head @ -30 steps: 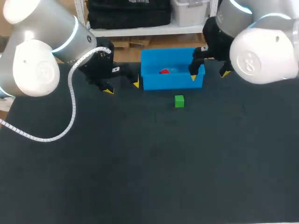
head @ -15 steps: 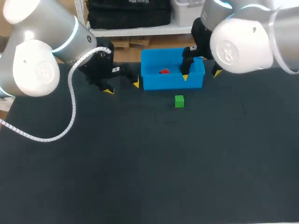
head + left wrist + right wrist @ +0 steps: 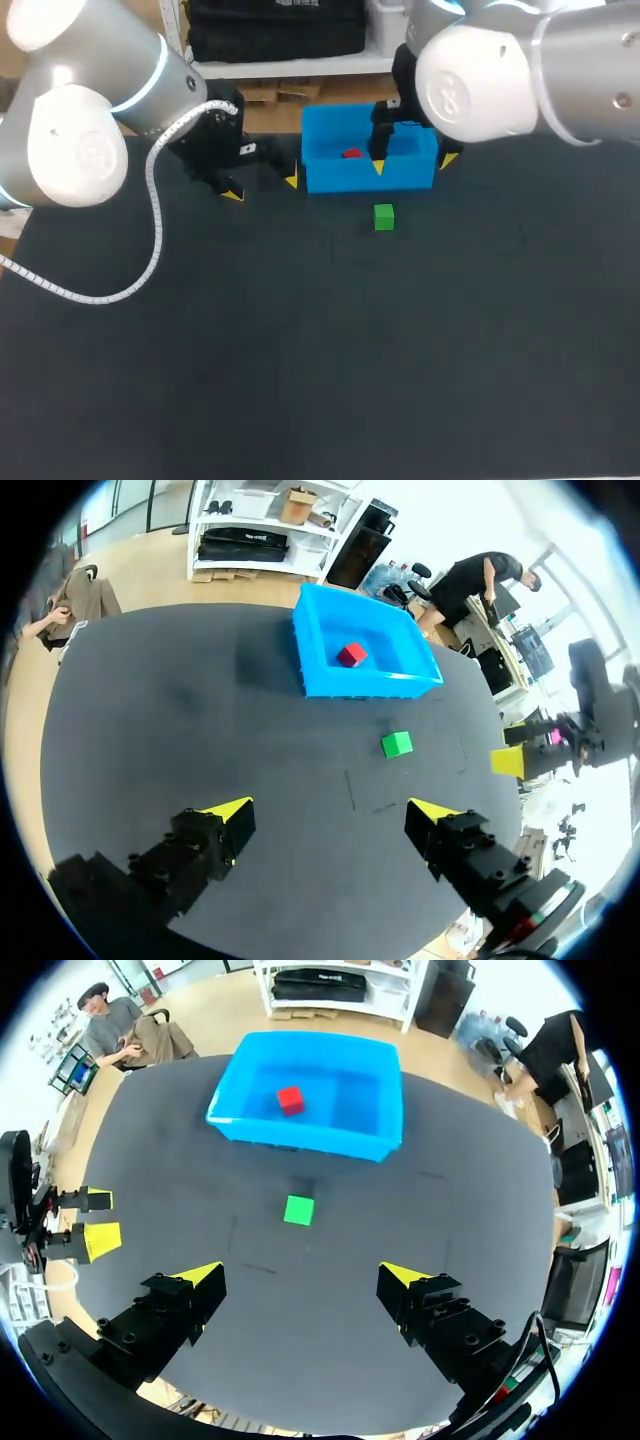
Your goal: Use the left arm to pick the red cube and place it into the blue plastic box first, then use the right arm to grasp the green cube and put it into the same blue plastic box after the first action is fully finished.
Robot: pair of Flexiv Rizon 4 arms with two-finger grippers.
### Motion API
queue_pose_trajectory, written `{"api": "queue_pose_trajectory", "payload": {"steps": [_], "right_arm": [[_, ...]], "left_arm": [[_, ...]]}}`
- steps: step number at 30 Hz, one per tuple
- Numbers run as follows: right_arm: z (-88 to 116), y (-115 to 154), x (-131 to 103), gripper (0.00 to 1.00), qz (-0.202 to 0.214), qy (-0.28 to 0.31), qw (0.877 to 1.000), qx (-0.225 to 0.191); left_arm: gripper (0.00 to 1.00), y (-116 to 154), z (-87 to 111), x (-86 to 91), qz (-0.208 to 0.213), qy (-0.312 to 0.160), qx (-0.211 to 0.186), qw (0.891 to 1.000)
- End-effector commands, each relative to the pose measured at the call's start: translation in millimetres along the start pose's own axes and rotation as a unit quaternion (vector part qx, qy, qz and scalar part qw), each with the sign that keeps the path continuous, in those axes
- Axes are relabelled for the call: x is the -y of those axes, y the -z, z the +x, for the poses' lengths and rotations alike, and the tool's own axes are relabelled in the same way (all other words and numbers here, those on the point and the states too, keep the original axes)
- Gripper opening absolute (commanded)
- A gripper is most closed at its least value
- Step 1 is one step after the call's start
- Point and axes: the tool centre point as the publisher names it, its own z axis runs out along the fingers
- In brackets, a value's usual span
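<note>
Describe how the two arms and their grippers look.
Both the left arm and the right arm are thick silver-grey tubes with rounded white joint caps and thin light-blue rings at the joints. A white coiled cable loops along the left arm. Each cap bears a small grey mark. The left gripper and right gripper are black, blocky, each with two yellow wedge tips.
</note>
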Motion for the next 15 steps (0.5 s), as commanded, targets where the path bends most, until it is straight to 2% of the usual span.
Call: {"api": "queue_pose_trajectory", "payload": {"steps": [1,15], "right_arm": [[-6,-6,-6,1.00,0.003,0.000,1.000,-0.004],[-9,-26,-18,1.00,0.006,0.004,1.000,-0.004]], "left_arm": [[1.00,0,-0.5,-0.6,0.002,0.000,0.000,1.000],[1.00,0,-0.5,-0.6,0.002,0.000,0.000,1.000]]}}
